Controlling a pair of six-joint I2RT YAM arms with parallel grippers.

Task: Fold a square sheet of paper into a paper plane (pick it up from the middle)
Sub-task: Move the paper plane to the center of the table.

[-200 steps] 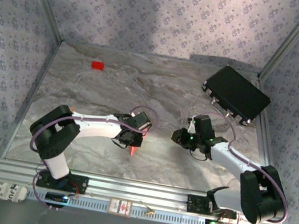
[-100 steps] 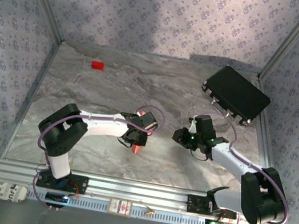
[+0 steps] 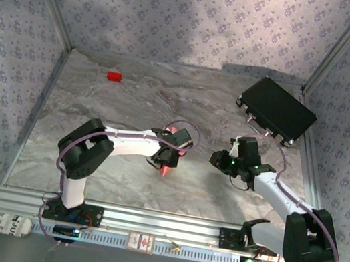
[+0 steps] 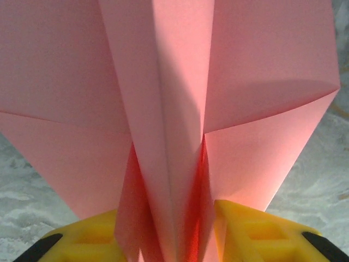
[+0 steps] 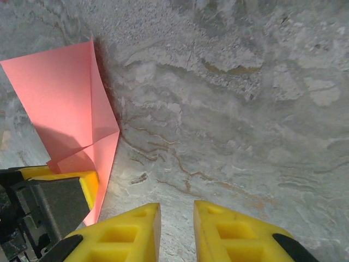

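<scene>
Left gripper (image 4: 166, 217) has its 2 yellow fingers part open around the centre keel of the slim salmon-pink paper plane (image 4: 163, 82), with the wings fanning out straight ahead of the fingertips. Right gripper (image 5: 176, 214) hovers over the grey marbled tabletop (image 5: 245, 109), fingers a narrow gap apart with nothing between them and the plane off to its left. A flat black rectangular case (image 3: 276, 110) lies well beyond the right gripper, and there's no telling what's in it.

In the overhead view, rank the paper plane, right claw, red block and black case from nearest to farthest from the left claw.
Measured from the left claw:
1. paper plane, between its fingers, mid-table.
2. right claw, just to its right.
3. red block, far left, and black case, far right corner: too close to call.
</scene>
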